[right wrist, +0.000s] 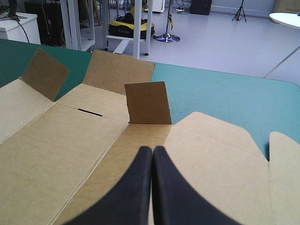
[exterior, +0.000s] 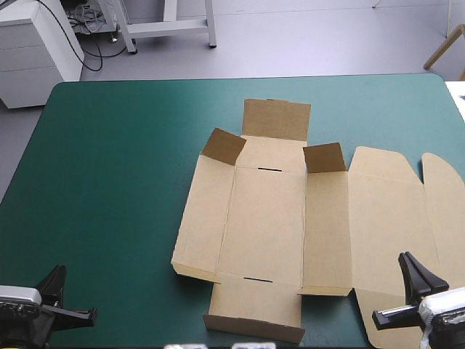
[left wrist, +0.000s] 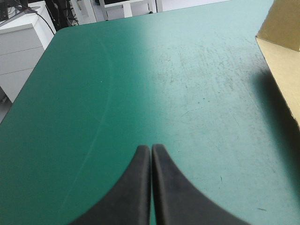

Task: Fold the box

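Observation:
The brown box [exterior: 265, 218] lies as a cut sheet on the teal-green cover, mostly flat, with its far flaps [exterior: 276, 120] and two small corner tabs [exterior: 325, 157] raised. Its lid panel [exterior: 396, 218] stretches flat toward the table's right edge. My left gripper [exterior: 54, 291] sits at the near left corner, shut, well left of the box; the left wrist view shows its fingers [left wrist: 151, 154] meeting over bare cover, a corner of the box [left wrist: 283, 51] off to the side. My right gripper [exterior: 414, 273] hangs shut over the lid's near edge, its fingers [right wrist: 152, 154] pointing across the box [right wrist: 56, 150].
White drawers [exterior: 40, 47] and a pale frame's legs [exterior: 171, 25] stand beyond the table's far edge. A wide stretch of teal-green cover [exterior: 109, 182] lies left of the box.

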`<state>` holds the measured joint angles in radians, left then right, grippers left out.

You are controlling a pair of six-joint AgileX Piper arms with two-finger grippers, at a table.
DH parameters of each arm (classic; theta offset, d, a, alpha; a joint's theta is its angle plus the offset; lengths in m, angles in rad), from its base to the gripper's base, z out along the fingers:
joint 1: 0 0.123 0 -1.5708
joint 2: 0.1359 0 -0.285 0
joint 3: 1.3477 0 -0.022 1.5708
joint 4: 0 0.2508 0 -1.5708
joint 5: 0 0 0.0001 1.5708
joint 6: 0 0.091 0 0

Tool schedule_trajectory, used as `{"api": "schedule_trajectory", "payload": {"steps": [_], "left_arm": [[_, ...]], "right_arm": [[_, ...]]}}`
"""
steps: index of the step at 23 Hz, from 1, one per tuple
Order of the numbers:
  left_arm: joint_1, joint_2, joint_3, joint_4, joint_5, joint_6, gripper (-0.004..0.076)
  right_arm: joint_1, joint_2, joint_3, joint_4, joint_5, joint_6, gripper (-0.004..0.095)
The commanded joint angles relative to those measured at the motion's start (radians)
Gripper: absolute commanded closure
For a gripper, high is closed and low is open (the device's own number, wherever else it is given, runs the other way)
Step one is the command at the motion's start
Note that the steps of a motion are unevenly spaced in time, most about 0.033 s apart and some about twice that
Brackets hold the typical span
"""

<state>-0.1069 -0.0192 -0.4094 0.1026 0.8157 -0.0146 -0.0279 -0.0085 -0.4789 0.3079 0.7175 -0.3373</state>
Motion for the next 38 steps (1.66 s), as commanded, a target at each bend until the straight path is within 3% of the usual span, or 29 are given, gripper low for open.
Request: {"api": "schedule_trajectory", "payload": {"steps": [1,13,16,19,21,28,38], "left_arm": [[0.0,-0.012,-0.021,-0.001,-0.073,-0.002,0.0734],[0.0,-0.012,-0.021,-0.001,-0.073,-0.004,0.0734],[0.0,-0.012,-0.021,-0.001,-0.073,-0.004,0.0734],[0.0,-0.012,-0.021,-0.001,-0.073,-0.004,0.0734],[0.0,-0.012,-0.021,-0.001,-0.073,-0.004,0.0734],[0.0,-0.012,-0.021,-0.001,-0.073,-0.004,0.0734],[0.0,-0.012,-0.021,-0.001,-0.073,-0.004,0.0734]], "right_arm": [[0.003,0.014,-0.022,0.008,-0.079,0.0,0.0927],[0.003,0.016,-0.022,0.008,-0.079,0.0,0.0916],[0.003,0.016,-0.022,0.008,-0.079,0.0,0.0695],[0.003,0.016,-0.022,0.008,-0.079,0.0,0.0216],[0.003,0.016,-0.022,0.008,-0.079,0.0,0.0046],[0.003,0.069,-0.039,0.008,-0.079,-0.058,0.0021],[0.003,0.616,-0.344,0.006,-0.061,-0.304,0.0021]]}}
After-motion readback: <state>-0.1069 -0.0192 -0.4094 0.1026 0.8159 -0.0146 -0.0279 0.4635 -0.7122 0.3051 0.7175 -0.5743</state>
